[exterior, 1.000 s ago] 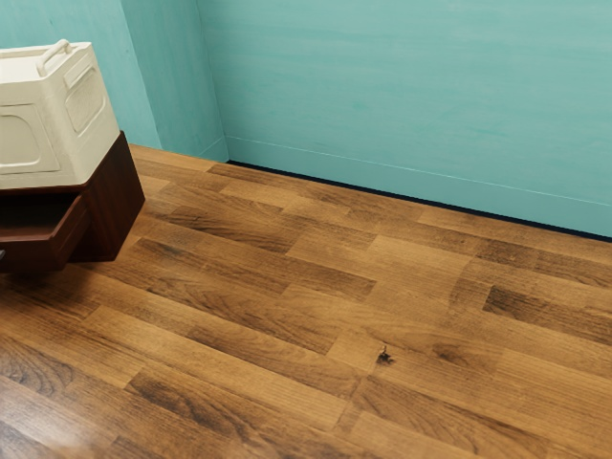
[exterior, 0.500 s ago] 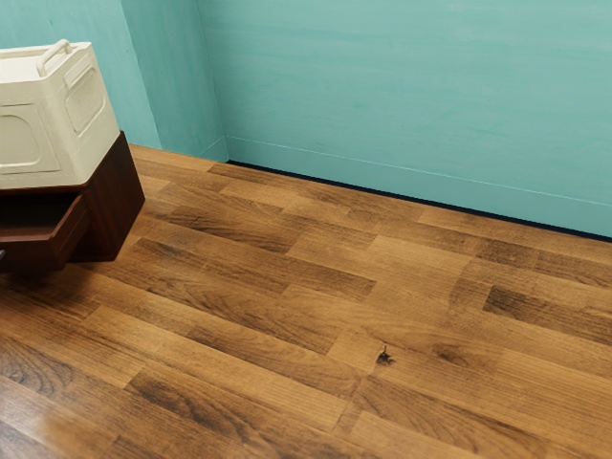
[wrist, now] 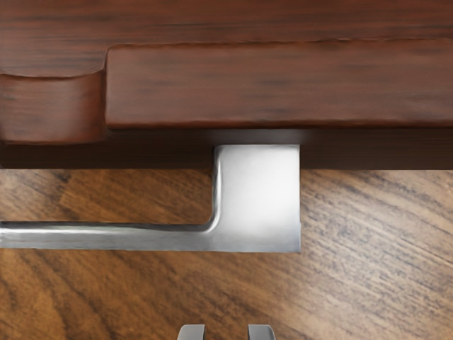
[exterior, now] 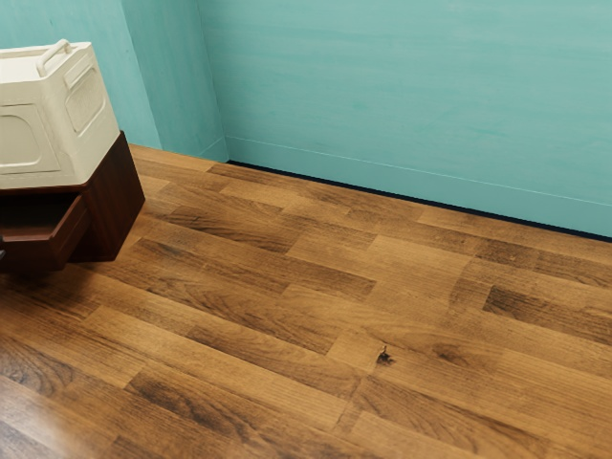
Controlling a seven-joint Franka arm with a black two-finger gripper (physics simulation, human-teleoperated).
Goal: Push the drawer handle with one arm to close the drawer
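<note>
I see the dark-brown wooden drawer (exterior: 40, 251) jutting past the front edge of its boxy cabinet (exterior: 117, 201), closing left to do; my two-finger gripper (wrist: 226, 332) is spread near the silver bar handle (wrist: 257, 198) (contact unclear).

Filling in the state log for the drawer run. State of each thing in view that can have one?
Drawer: open, sticking out of the cabinet.
Drawer handle: attached at the drawer's front.
Gripper: open, fingertips apart, nothing seen between them.
White box: upright, resting on the cabinet.
</note>
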